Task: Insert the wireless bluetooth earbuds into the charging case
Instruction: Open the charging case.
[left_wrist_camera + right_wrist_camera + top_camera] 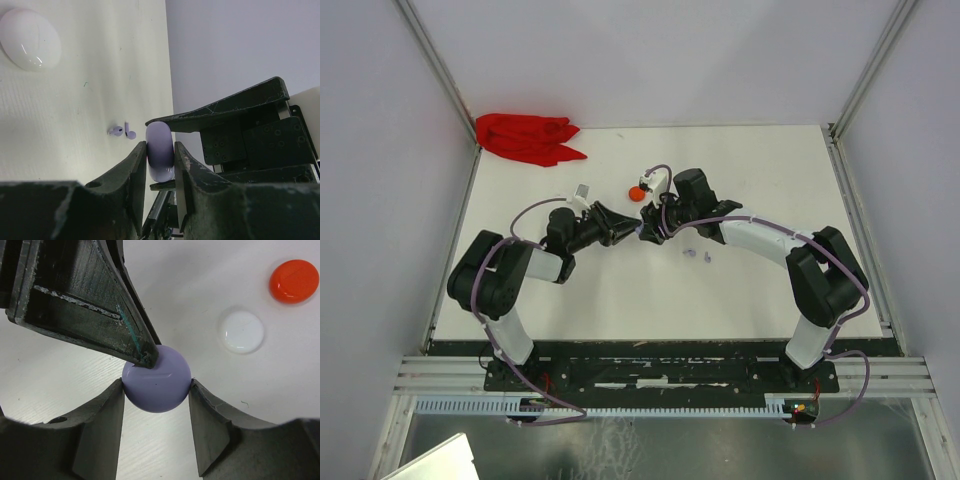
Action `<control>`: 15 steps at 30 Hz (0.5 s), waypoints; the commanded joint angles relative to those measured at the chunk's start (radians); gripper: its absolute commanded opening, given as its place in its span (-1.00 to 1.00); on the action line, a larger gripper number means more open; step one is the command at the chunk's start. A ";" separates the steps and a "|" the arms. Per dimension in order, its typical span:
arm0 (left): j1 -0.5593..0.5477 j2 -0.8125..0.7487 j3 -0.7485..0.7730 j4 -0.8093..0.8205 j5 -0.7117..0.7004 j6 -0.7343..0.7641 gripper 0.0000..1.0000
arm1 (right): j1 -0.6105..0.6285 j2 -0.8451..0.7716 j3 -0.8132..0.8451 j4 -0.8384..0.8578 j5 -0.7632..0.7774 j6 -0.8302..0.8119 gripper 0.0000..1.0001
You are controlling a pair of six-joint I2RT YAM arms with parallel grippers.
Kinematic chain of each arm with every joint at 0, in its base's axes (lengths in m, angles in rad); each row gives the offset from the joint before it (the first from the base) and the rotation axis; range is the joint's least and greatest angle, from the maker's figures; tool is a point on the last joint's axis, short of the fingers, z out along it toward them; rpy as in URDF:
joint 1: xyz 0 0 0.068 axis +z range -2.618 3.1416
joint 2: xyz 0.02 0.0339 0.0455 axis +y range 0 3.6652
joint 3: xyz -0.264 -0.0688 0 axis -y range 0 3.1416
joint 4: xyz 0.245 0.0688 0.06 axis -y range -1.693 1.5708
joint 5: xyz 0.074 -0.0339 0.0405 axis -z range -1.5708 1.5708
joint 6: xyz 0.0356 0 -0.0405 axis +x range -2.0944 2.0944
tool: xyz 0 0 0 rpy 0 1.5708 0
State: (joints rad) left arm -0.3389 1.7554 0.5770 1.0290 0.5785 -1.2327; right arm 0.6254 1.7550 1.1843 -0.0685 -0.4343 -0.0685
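Two tiny lilac stemmed earbuds lie near the lilac case.

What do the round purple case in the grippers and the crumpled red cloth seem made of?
The round purple case looks like hard plastic, smooth and semi-gloss: soft sheen, a moulded slit. The crumpled red cloth looks like matte fabric, judging by its folds.

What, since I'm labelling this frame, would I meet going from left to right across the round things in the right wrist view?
Purple glossy round case → white glossy round disc → orange-red glossy round disc.
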 commanded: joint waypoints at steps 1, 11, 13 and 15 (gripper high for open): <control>-0.018 0.007 0.016 0.082 0.030 -0.003 -0.36 | 0.001 -0.045 0.018 0.044 -0.006 0.002 -0.52; -0.023 0.014 0.021 0.088 0.028 -0.004 -0.94 | 0.000 -0.065 0.012 0.051 0.028 0.018 0.24; -0.022 0.013 0.024 0.082 0.021 -0.003 -0.94 | -0.005 -0.099 -0.012 0.083 0.051 0.041 0.46; -0.022 0.017 0.029 0.073 0.014 -0.002 -0.94 | -0.014 -0.141 -0.045 0.127 0.073 0.077 0.61</control>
State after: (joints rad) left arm -0.3508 1.7706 0.5770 1.0508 0.5797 -1.2331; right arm 0.6250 1.7340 1.1713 -0.0586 -0.4042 -0.0471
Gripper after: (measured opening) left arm 0.305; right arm 0.740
